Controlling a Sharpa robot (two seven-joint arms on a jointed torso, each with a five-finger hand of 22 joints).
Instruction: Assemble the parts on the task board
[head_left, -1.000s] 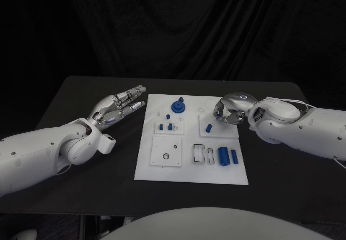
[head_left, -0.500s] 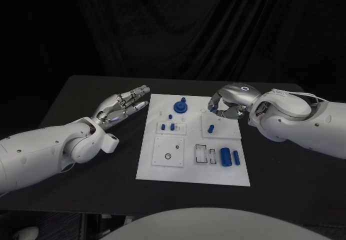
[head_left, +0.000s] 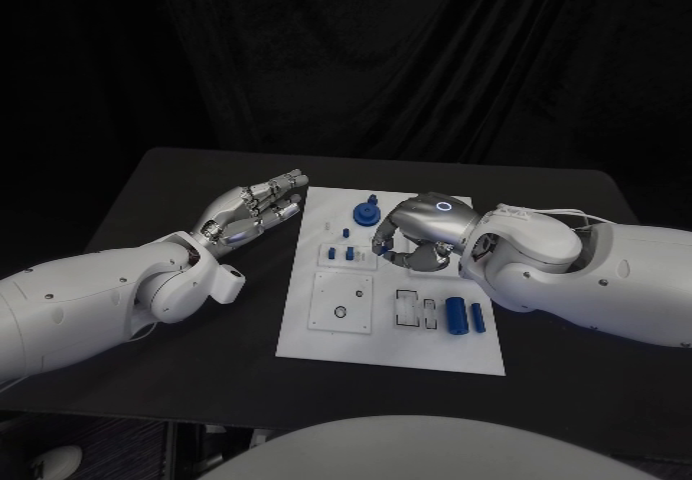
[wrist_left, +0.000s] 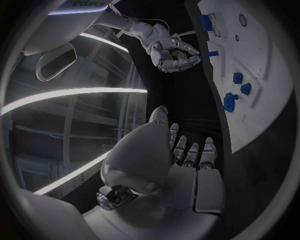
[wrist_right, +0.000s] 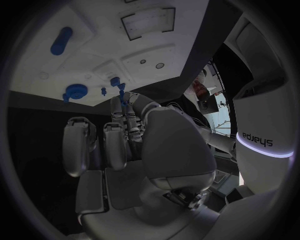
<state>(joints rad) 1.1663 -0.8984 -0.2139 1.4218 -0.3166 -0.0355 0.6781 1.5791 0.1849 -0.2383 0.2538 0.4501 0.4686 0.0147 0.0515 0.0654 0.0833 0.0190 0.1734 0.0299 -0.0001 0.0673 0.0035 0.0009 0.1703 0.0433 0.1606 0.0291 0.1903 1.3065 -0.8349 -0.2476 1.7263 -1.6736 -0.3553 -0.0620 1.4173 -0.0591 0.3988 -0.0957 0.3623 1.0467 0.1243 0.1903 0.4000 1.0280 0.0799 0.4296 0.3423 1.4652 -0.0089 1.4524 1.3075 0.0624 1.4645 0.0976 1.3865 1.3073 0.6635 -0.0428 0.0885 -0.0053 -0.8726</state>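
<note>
Most of the assembly looks undone to us. Several blue parts lie loose or stand scattered on the board (head_left: 389, 350), and we see none that we could call finally mated.

At the far end a round knob (head_left: 368, 212) stands upright. Nearer, two short pegs (head_left: 340, 254) stand side by side on a small raised panel. On the near right a thick cylinder (head_left: 456, 313) lies flat, with a thinner rod (head_left: 475, 317) just beside it.

As for the holders, two rectangular slots (head_left: 408, 305) sit just left of the cylinder. They appear to hold no blue part, so we judge that filling them is left to do. The square panel (head_left: 343, 298) on the near left has a round hole that also looks unfilled.

Our right hand (head_left: 411, 240) hangs over the middle of the board, near the pegs, with its fingers (head_left: 392, 250) curled inward and down. In the left wrist view a small blue piece (wrist_left: 211, 53) shows right at those fingertips. We cannot tell whether it is pinched or merely standing in the board beneath them.

Our left hand (head_left: 257, 210) rests off the board over the dark surface (head_left: 562, 200), just beside the board's far left edge. Its fingers are stretched out straight and lie side by side, holding nothing.
</note>
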